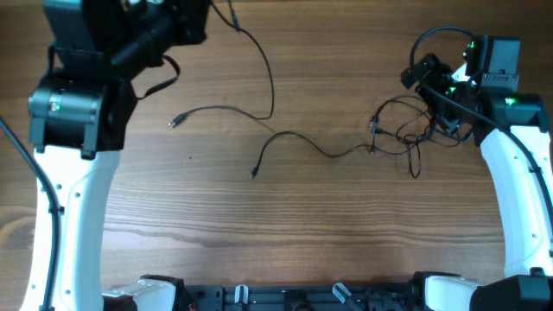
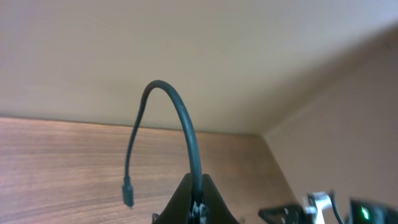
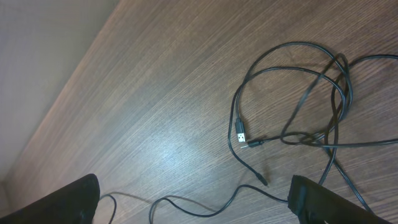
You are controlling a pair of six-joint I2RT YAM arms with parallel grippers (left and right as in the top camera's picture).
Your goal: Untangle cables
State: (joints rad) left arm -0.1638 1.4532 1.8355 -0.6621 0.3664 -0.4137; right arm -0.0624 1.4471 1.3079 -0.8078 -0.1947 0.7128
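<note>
Tension doesn't worry me: left pincer [image 2: 196, 208] clenches one cable [image 2: 186, 127], right pincer [image 3: 193, 190] hangs released by the tangle [image 3: 339, 65]; my pull can't cinch it tighter.

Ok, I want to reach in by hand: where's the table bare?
Bare: the wide near strip of the table, between the left arm and right arm, below the loose cable; also the far middle, between the held cable and the tangle. Crowded: the right side, around the tangle.

Wooden table [image 1: 285, 233], cables [image 1: 404, 138] bunched near right arm [image 1: 518, 177], one cord [image 1: 272, 86] stretched leftward
</note>
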